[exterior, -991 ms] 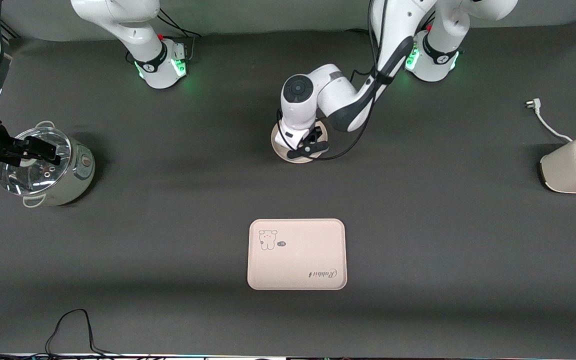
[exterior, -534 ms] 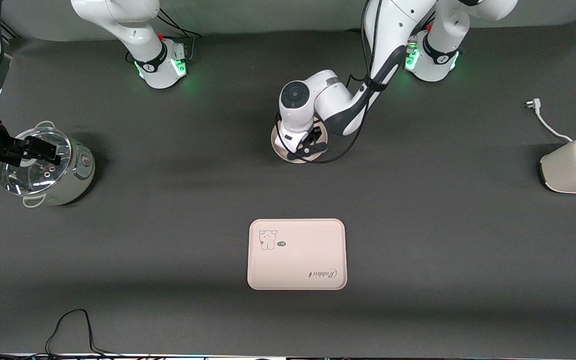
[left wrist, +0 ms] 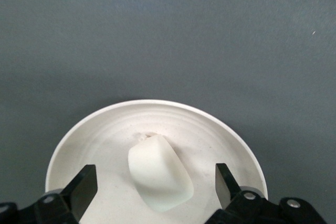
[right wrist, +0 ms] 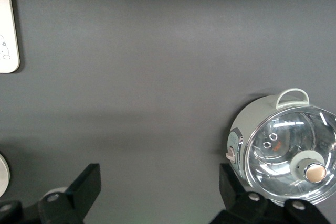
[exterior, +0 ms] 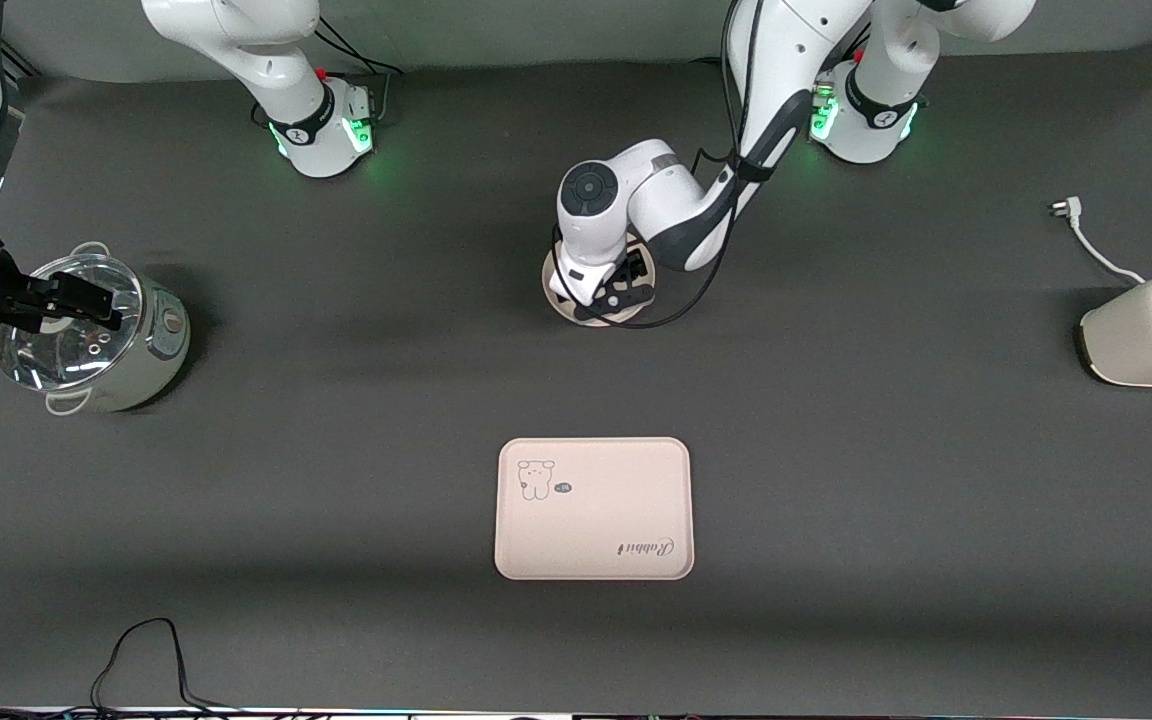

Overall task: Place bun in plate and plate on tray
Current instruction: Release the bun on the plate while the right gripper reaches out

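Observation:
The round cream-white plate (exterior: 560, 304) lies on the table's middle, farther from the front camera than the tray (exterior: 593, 508). The white bun (left wrist: 159, 172) lies in the plate (left wrist: 105, 140). My left gripper (exterior: 626, 285) hangs just over the plate, open, its fingers on either side of the bun without touching it (left wrist: 155, 181). My right gripper (exterior: 86, 300) is open and empty over the pot at the right arm's end (right wrist: 157, 182). The tray's corner shows in the right wrist view (right wrist: 8, 30).
A glass-lidded pot (exterior: 86, 335) stands at the right arm's end. A white toaster (exterior: 1151, 330) with its plug cable (exterior: 1086, 235) is at the left arm's end. A black cable (exterior: 146, 660) lies by the front edge.
My left gripper has barely moved over the plate. The right arm, tray and pot have not moved.

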`<state>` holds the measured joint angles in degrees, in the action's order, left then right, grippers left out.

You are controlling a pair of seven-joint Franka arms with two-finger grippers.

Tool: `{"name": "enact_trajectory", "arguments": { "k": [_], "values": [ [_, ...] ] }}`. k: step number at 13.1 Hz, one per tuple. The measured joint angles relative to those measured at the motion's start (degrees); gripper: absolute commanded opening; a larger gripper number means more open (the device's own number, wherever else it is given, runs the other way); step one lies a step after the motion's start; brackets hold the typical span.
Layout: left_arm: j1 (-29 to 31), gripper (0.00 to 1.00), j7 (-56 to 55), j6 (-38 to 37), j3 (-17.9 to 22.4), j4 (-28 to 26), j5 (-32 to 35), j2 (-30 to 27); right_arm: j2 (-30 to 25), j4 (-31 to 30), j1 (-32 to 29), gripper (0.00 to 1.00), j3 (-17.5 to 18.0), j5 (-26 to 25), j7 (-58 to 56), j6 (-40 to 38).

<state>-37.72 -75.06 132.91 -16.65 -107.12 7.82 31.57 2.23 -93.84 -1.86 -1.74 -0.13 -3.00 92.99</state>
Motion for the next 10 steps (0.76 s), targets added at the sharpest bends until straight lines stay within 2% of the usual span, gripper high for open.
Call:
{"name": "enact_trajectory", "arguments": {
  "k": [3,5,10],
  "values": [
    [1.5,1.0,5.31,-12.1,0.82,6.33,1.48,-3.13,0.0,-0.07,0.0,1.0,0.0,0.0,0.0,-0.03],
    [4.88,1.0,12.38,-19.13,1.0,10.3,1.56,-6.79,-0.06,-0.39,0.01,1.0,0.0,0.0,0.01,-0.06],
    [18.49,0.99,34.94,-26.75,1.48,11.81,1.62,-17.55,-2.3,-2.83,2.36,1.0,0.01,0.58,3.9,-0.42]
  ]
}}
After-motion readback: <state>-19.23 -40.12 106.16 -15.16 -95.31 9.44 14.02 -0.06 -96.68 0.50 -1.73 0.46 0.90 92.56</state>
